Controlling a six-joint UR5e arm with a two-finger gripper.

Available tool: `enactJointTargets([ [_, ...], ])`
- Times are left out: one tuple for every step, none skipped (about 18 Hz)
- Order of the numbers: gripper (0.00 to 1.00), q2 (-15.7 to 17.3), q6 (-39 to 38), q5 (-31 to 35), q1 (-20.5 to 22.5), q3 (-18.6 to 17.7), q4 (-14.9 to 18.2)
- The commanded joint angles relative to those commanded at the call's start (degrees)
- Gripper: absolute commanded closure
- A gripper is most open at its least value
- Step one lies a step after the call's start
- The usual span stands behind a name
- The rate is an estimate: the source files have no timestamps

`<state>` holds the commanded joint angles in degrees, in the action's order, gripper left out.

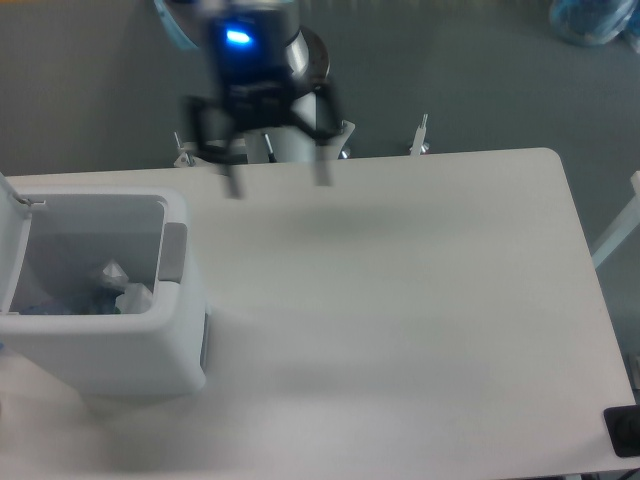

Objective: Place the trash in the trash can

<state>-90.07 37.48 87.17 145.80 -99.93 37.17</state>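
The white trash can point(130, 350) stands at the table's left front with its lid point(10, 250) swung open to the left. Inside it lies the trash: the whitish plastic bag point(122, 290) on top and a bluish bottle point(60, 300) partly hidden beneath. My gripper point(278, 185) is blurred by motion and hovers above the table's rear edge, well right of the can. Its fingers point(324, 170) are spread wide with nothing between them.
The arm's white pedestal point(285, 145) rises just behind the table's back edge. A dark object point(622, 430) sits at the table's front right corner. A white frame piece point(615, 235) stands off the right side.
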Motion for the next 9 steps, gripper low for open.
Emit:
enactJointTargets([
  [0.00,-1.58,4.57,2.54,0.53,0.00,0.18],
  [0.00,-2.55,9.23,5.00,1.41,0.00,0.27],
  [0.00,-2.74,13.62,7.46,1.94,-0.09,0.79],
  [0.00,-2.74,18.11,9.05,2.12,-0.17,1.58],
  [0.00,-2.57,22.41,9.85,2.30,-0.61,3.06],
  [0.00,-2.22,26.03,10.03,2.65,-0.96,4.56],
  [0.00,-2.04,28.24,10.04,2.82,-1.05,5.27],
  [0.00,-1.86,28.61,10.04,3.17,-1.05,5.45],
  [0.00,-1.77,28.61,10.04,3.26,-1.14,5.37],
])
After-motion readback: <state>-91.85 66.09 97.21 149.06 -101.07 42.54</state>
